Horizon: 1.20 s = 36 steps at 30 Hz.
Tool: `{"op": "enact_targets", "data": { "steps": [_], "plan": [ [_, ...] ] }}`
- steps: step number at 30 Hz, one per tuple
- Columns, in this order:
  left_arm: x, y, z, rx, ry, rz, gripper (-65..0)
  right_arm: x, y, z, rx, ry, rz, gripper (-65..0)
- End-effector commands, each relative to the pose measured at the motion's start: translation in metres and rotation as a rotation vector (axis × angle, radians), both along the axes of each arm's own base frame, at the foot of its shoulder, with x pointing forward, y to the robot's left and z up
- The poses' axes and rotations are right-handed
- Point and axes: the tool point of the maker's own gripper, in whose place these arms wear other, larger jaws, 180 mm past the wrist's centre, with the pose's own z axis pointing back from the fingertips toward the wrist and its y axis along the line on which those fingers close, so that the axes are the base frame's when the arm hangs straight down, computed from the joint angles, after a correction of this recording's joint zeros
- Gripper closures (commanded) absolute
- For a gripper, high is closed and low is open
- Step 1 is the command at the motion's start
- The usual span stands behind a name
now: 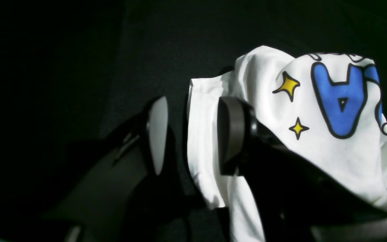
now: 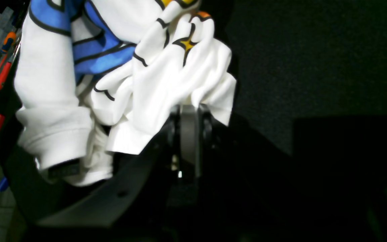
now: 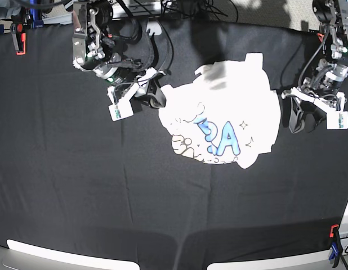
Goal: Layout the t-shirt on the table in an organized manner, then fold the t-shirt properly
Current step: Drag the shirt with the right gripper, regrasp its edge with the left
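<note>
The white t-shirt (image 3: pixel 219 112) lies crumpled in the middle of the black table (image 3: pixel 78 185), blue bubble letters facing up. My right gripper (image 3: pixel 156 95) is at the shirt's left edge. In the right wrist view it (image 2: pixel 189 109) is shut on a bunched fold of the t-shirt (image 2: pixel 166 77). My left gripper (image 3: pixel 300 118) sits just off the shirt's right edge. In the left wrist view it (image 1: pixel 193 104) is open, and a white strip of the t-shirt (image 1: pixel 314 144) shows between and beyond the fingers. I cannot tell whether it touches the cloth.
A red clamp (image 3: pixel 19 36) is at the far left table edge and a red and blue clamp (image 3: pixel 333 247) at the near right. Hand tools (image 2: pixel 2 67) hang beyond the table. White tags (image 3: pixel 119 111) dangle from the grippers. Cables run along the back edge.
</note>
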Motion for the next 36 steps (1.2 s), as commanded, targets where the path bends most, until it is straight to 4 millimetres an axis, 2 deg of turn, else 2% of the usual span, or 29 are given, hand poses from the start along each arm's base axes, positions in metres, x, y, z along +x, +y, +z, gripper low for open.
{"op": "enact_targets", "data": {
  "steps": [1,4,7,12,15,16,19,24,28,30,33,36],
  "plan": [
    [0.005,0.001,0.014,-0.003,-0.053,-0.002,-23.0,0.010,-0.008,0.014,0.006,-0.052,-0.002,0.0],
    [0.005,0.001,0.014,-0.003,-0.052,-0.002,-23.0,0.020,-0.046,0.017,-0.054,-0.073,-0.053,0.0],
    [0.005,0.001,0.014,-0.003,-0.053,-0.002,-23.0,0.034,-0.101,0.028,-0.124,-0.097,-0.149,0.0],
    [0.005,0.001,0.014,-0.003,-0.053,-0.002,-23.0,0.054,-0.186,0.066,-0.174,-0.164,-0.320,0.0],
    [0.005,-0.002,0.015,-0.046,-0.049,-0.006,-23.0,0.061,-0.225,0.087,-0.226,-0.199,-0.381,0.0],
    [0.004,-0.010,0.017,-0.095,-0.040,-0.035,-23.0,0.063,-0.234,0.093,-0.243,-0.205,-0.392,0.0],
    [0.000,-0.063,0.029,-0.258,-0.006,-0.265,-23.0,0.066,-0.242,0.102,-0.245,-0.206,-0.394,0.0],
    [0.010,-0.121,0.018,-0.140,0.079,-0.461,-23.0,0.067,-0.237,0.107,-0.190,-0.209,-0.385,0.0],
    [0.010,-0.161,0.026,-0.140,0.056,-0.579,-23.4,0.067,-0.236,0.106,-0.192,-0.205,-0.384,0.0],
    [0.015,-0.168,0.028,-0.094,-0.003,-0.575,-25.8,0.067,-0.236,0.106,-0.193,-0.203,-0.383,0.0],
    [0.031,-0.157,0.022,-0.047,-0.007,-0.433,-28.2,0.066,-0.236,0.104,-0.195,-0.196,-0.381,0.0],
    [0.027,-0.158,0.008,-0.016,0.057,-0.431,-28.1,0.066,-0.236,0.104,-0.195,-0.196,-0.381,0.0]
  ]
}}
